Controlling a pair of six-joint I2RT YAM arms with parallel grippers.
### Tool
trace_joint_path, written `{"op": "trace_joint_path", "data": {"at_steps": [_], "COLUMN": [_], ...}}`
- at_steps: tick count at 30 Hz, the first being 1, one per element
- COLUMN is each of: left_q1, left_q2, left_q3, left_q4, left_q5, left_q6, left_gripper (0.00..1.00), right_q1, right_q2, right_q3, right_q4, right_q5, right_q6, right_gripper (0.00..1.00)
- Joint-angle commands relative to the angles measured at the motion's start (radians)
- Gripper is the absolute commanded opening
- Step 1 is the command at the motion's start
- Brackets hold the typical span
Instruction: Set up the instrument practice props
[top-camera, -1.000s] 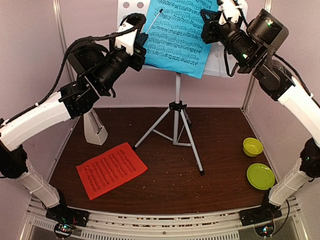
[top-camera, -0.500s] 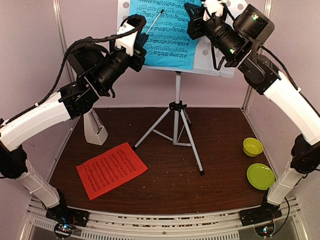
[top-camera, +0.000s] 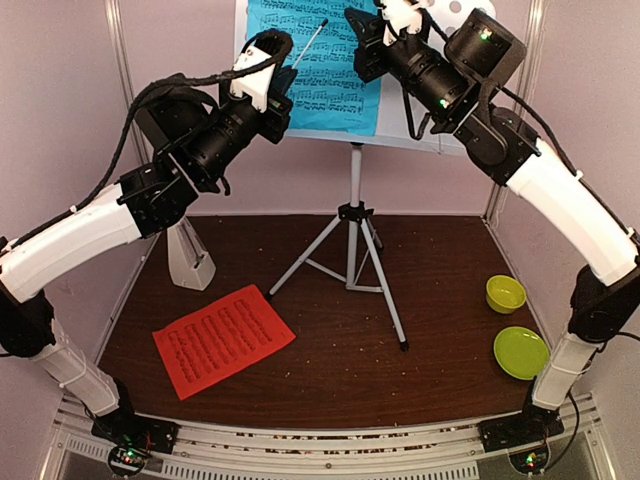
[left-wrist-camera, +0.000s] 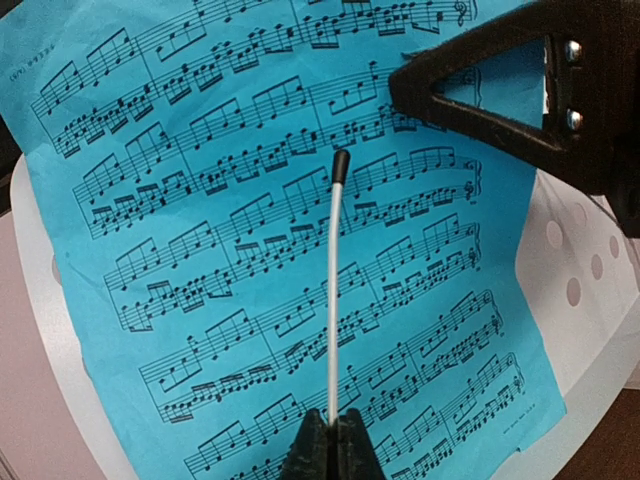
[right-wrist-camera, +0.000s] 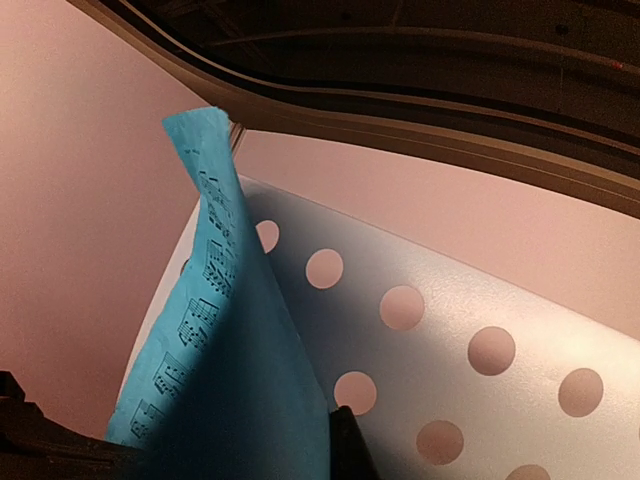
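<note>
A blue music sheet (top-camera: 312, 70) lies against the white perforated stand desk (top-camera: 440, 128) on its white tripod (top-camera: 355, 250). My right gripper (top-camera: 362, 42) is shut on the sheet's right edge; in the right wrist view the sheet (right-wrist-camera: 230, 380) curls off the desk (right-wrist-camera: 480, 330) at my gripper (right-wrist-camera: 332, 445). My left gripper (top-camera: 290, 72) is shut on a thin white stick with a black tip (left-wrist-camera: 333, 290), held in front of the sheet (left-wrist-camera: 200, 250) by my gripper (left-wrist-camera: 330, 445). The red-orange sheet (top-camera: 222, 338) lies flat on the table at front left. The white metronome (top-camera: 188, 255) stands at the left.
A yellow-green bowl (top-camera: 505, 293) and a yellow-green plate (top-camera: 521, 352) sit at the table's right side. The tripod legs spread over the table's middle. Pink walls close in the back and sides.
My right gripper has moved left with the blue sheet, which went from hanging tilted to lying squarer on the desk's left part. The left arm has not moved.
</note>
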Motion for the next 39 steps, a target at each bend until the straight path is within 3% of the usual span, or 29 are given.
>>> {"op": "trace_joint_path", "data": {"at_steps": [1,22,28,34,39], "left_q1": [0.008,0.014,0.014,0.015,0.015], "left_q2": [-0.018,-0.009,-0.009,-0.015,-0.027], "left_q3": [-0.012,-0.018,-0.023,-0.029,-0.041], "left_q4": [0.039,0.054,0.057,0.059,0.054], "left_q5": [0.016,0.011,0.009,-0.004,0.003], "left_q6": [0.01,0.011,0.011,0.01,0.003], "left_gripper": [0.0,0.0,0.0,0.0,0.21], "right_q1": [-0.005,-0.004,-0.004,-0.004,-0.004], "right_q2": [0.017,0.091,0.096,0.091,0.088], "right_q3": [0.034,0.121,0.12,0.116,0.113], "right_q4": [0.023,0.019,0.025,0.041,0.051], "right_q5": [-0.036,-0.098,-0.096,-0.078,-0.067], "right_q6": [-0.007,0.006,0.012,0.022,0.025], "right_gripper": [0.0,0.01,0.22,0.32,0.44]}}
